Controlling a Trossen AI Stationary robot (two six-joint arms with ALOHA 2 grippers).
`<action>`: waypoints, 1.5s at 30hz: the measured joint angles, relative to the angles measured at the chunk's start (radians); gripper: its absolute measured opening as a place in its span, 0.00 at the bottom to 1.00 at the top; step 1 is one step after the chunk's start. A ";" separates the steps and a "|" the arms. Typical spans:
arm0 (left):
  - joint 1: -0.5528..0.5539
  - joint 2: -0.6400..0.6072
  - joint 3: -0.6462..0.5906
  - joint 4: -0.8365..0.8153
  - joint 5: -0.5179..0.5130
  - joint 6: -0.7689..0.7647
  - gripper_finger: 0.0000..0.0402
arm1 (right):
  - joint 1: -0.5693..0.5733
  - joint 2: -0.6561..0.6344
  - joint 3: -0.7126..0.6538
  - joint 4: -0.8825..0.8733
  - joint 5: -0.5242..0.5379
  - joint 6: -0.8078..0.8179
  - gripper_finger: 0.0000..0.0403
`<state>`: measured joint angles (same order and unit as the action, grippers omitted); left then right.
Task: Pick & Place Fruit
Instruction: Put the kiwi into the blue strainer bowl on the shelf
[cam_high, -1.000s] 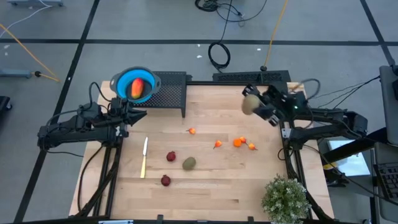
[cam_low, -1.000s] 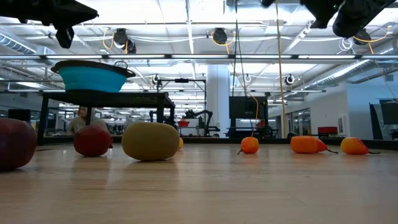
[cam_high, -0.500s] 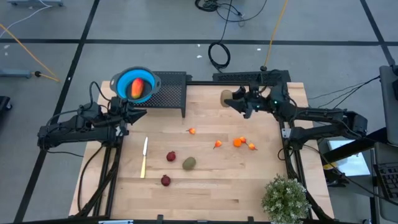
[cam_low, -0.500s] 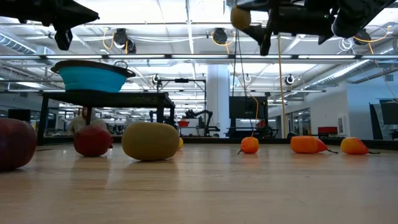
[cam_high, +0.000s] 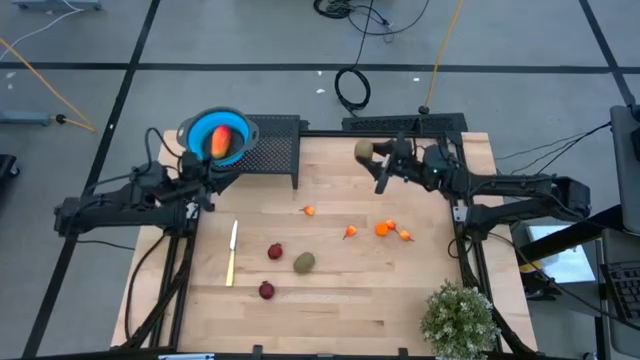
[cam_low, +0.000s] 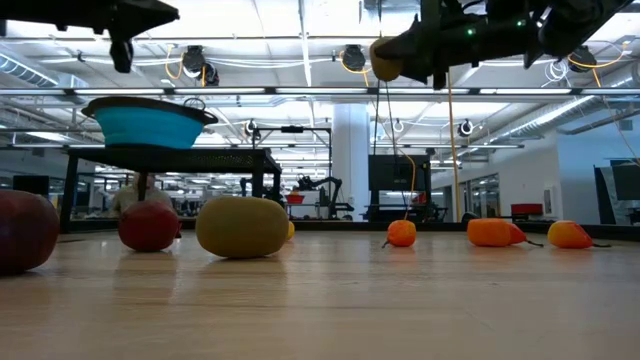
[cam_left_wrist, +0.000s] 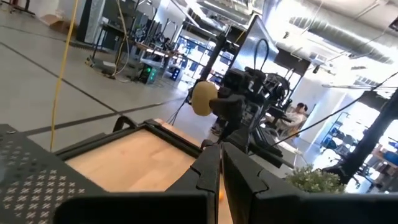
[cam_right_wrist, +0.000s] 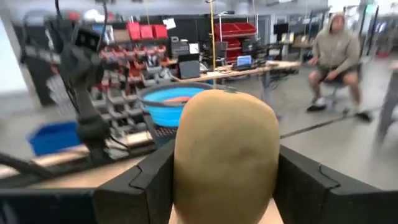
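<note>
The table (cam_high: 330, 290) is evenly and brightly lit from above, with only faint shadows cast. Ceiling lamps (cam_low: 345, 57) are seen glaring in the low view. Motion blur is shown across the right wrist view.

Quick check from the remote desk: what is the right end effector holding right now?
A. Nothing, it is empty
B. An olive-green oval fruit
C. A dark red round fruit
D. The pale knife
B. The right end effector is clamped on an olive-green oval fruit, raised above the far side of the table; the right wrist view shows the fruit filling the gap between its two dark fingers.
</note>
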<state>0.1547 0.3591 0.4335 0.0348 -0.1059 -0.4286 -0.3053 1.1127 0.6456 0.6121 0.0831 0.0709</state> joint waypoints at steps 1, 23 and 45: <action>0.000 0.025 0.000 0.024 0.000 0.000 0.04 | 0.011 0.000 0.000 0.001 0.011 -0.045 0.52; -0.010 0.497 0.082 0.434 0.054 0.060 0.04 | 0.121 0.013 0.063 0.067 0.020 -0.269 0.52; -0.081 0.817 0.454 0.274 0.080 0.358 0.06 | 0.152 0.185 0.229 0.064 -0.280 -0.065 0.52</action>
<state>0.0738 1.1763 0.8878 0.3089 -0.0257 -0.0701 -0.1528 1.2981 0.8742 0.6759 -0.1966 0.0057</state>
